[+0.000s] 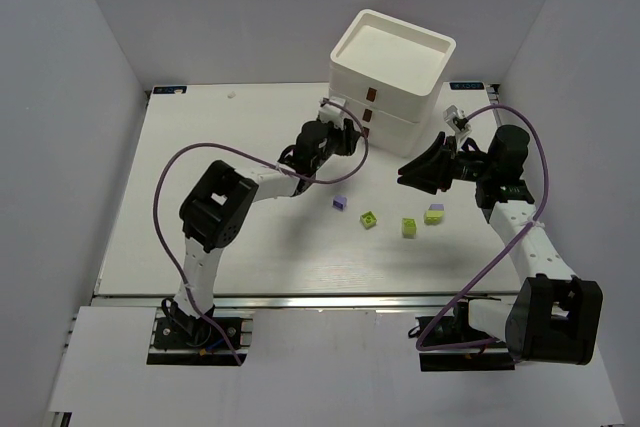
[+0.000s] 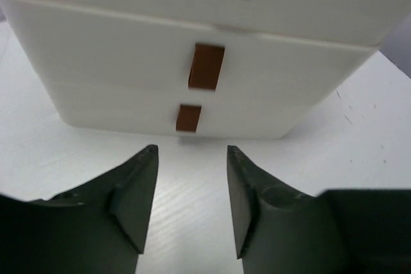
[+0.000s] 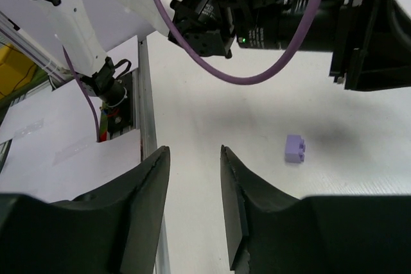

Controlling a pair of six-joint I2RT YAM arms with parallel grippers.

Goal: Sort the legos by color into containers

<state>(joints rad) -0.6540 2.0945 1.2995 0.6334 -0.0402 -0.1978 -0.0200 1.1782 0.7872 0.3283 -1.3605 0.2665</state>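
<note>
At the far edge of the counter [image 1: 290,257] stood the white containers [image 1: 392,72], brown handles [image 2: 206,67] facing the left end effector [image 2: 191,151], spread and empty, while five legos [image 1: 369,219] lay in a left-to-right row near the right end effector [image 3: 194,152], likewise spread.

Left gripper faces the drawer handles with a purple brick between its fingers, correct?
Not quite. The left gripper does face the drawer handles, but its open fingers hold nothing: the left wrist view shows only bare table between them. A purple brick lies loose on the table.
</note>
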